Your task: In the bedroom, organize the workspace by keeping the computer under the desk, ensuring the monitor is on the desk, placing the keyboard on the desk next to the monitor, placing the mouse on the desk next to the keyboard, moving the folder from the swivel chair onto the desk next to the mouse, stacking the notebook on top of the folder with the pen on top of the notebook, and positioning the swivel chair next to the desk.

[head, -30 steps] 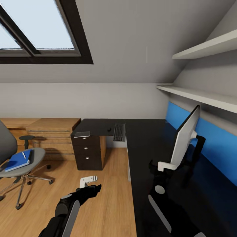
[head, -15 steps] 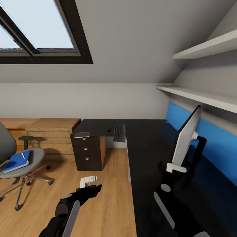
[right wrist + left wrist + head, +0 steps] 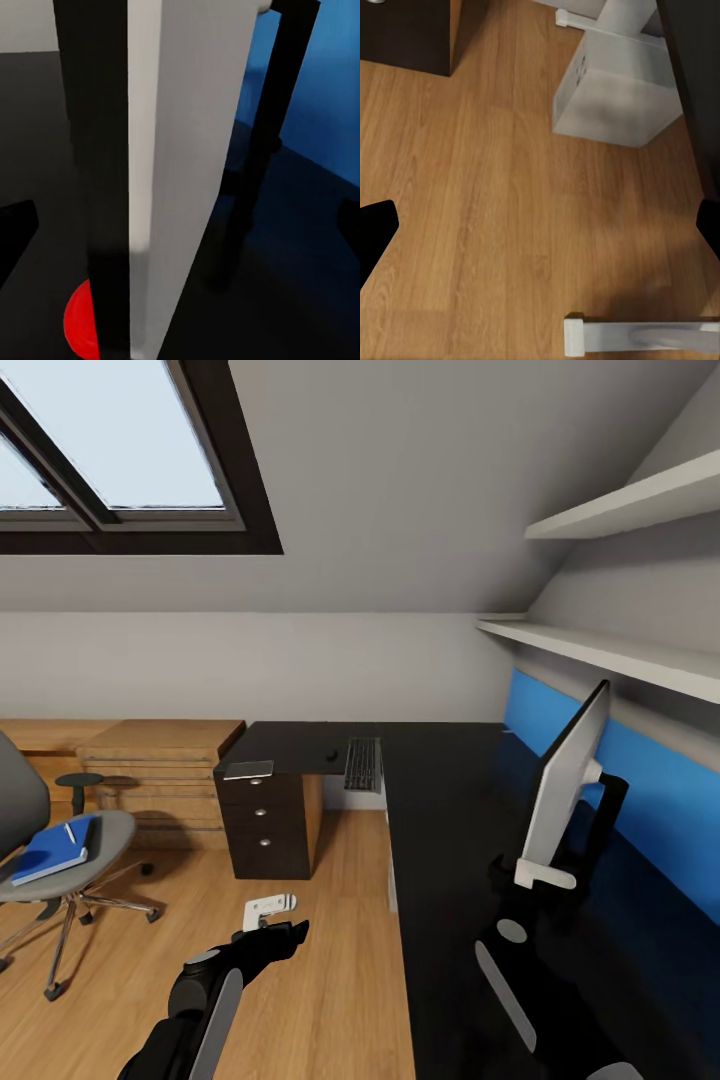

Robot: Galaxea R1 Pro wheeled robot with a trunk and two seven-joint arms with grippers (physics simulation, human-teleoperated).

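Note:
The monitor (image 3: 568,780) stands edge-on at the right of the black desk (image 3: 450,810), on its black stand (image 3: 604,810). My right gripper (image 3: 532,880) is at its lower near edge. In the right wrist view the monitor's edge (image 3: 172,165) runs between the wide-apart fingers of the open right gripper (image 3: 180,225). The keyboard (image 3: 362,762) and mouse (image 3: 331,755) lie on the desk's far wing. The blue folder (image 3: 40,852), the notebook (image 3: 88,838) and the pen (image 3: 70,832) rest on the swivel chair (image 3: 112,830). My left gripper (image 3: 285,932) hangs open over the floor. The computer (image 3: 615,90) stands by the desk.
A black drawer unit (image 3: 265,825) sits under the desk's far wing, with a flat grey item (image 3: 248,768) on top. Beside it is a light wood drawer unit (image 3: 160,760). Two white shelves (image 3: 620,650) hang above the blue back panel (image 3: 650,790). A white desk leg (image 3: 637,334) lies near my left gripper.
My right gripper has moved right and closer to the monitor's lower edge. The view shifted slightly. The left arm has stayed still.

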